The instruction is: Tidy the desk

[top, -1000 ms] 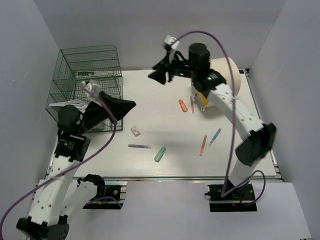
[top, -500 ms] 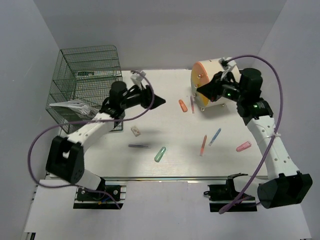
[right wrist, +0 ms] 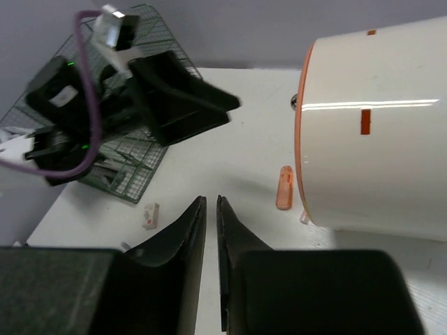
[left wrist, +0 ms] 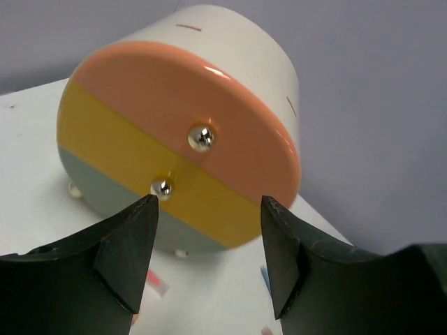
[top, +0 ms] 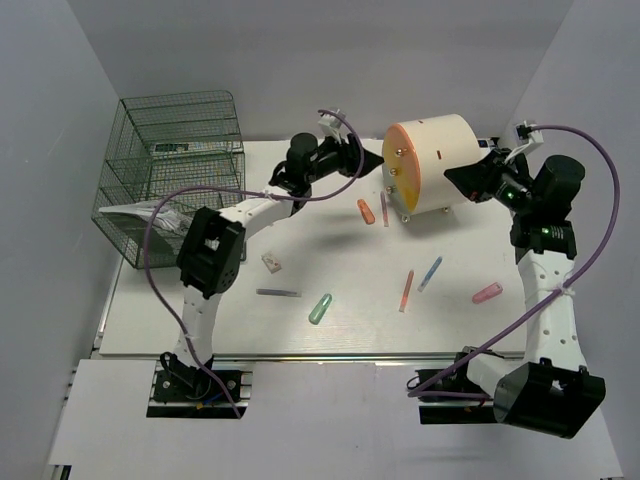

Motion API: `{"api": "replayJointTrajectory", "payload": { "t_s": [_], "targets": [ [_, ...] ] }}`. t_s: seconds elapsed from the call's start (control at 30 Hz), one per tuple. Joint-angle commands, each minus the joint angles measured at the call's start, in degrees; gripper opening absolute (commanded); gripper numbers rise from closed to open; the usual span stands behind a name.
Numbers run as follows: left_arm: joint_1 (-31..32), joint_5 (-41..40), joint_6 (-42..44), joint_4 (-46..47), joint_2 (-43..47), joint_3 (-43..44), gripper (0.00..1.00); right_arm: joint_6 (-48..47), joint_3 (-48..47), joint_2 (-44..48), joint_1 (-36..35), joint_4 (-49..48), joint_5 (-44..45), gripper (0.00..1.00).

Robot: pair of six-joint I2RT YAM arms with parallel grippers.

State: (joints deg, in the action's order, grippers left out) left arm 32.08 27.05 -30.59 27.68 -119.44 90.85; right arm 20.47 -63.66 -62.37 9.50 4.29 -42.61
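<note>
The white tabletop lies flat, long axis left-right. Left pincer gapes empty before the cream cylinder; right pincer is nearly clenched, empty.

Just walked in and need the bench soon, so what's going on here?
Two arms are tidying the desk. Neither holds anything. The left claw is open, facing the striped front of the cream cylinder, near its three metal knobs. The right claw, nearly closed and empty, hovers beside the cylinder's other end. Pens and small items lie scattered; the green wire rack stands at the far left.
</note>
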Motion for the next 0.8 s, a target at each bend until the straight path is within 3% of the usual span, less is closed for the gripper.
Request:
{"api": "replayJointTrajectory", "payload": {
  "t_s": [0.0, 0.17, 0.77],
  "targets": [
    [1.14, -1.30, -4.20, 3.24, -4.74, 8.97, 0.70, 1.94, 1.96, 1.02, 2.10, -7.01, -8.71, 0.16],
    [1.67, -1.38, -6.94, 5.36, -10.37, 15.05, 0.69, 3.43, 3.80, 1.99, 3.68, -10.00, -13.98, 0.05],
    [3.26, -3.75, -12.48, 6.33, -19.69, 24.99, 0.63, 3.61, 7.32, 3.74, 5.09, -12.64, -15.13, 0.05]
  ]
}}
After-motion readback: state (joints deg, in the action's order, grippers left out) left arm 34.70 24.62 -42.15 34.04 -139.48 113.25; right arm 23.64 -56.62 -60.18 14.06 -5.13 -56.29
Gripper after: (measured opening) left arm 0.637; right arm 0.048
